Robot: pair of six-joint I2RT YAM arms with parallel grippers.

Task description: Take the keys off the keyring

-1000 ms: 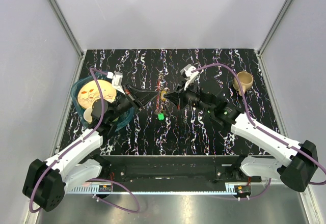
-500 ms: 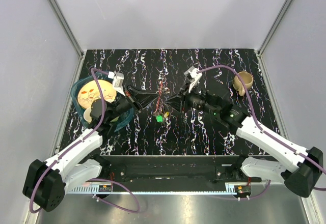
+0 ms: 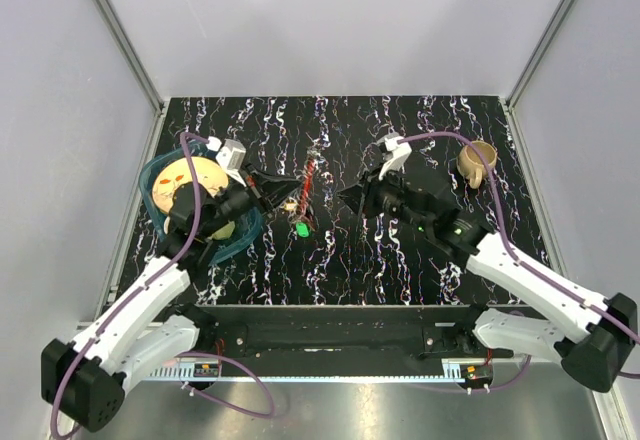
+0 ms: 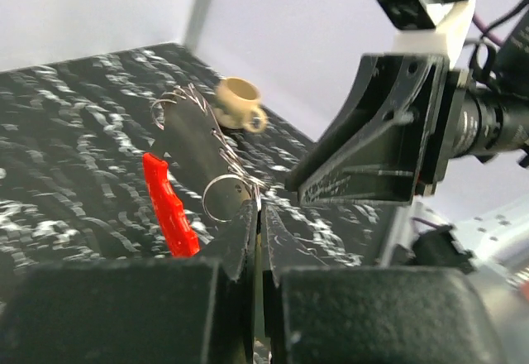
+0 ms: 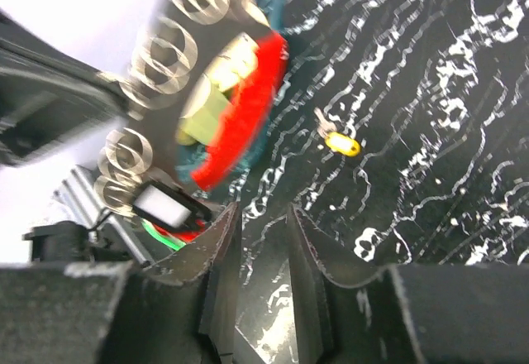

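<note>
- The left jaws are pressed together and pinch the thin wire of the small grey metal keyring with its bright red tag. They hold it in the air above the black marbled worktop.
- The right jaws stand a little spread, with nothing between them. One second ago they were shut at the keyring; now they have let go and drawn back to the right.
- The tiny brass-gold key was up at the ring then. Now it lies loose on the worktop, so I judge that this key is off.
- The tiny green-headed key shows just below the ring. I cannot tell if it hangs from the ring or lies free.
- I cannot make out a silver key, so some work probably remains.
</note>
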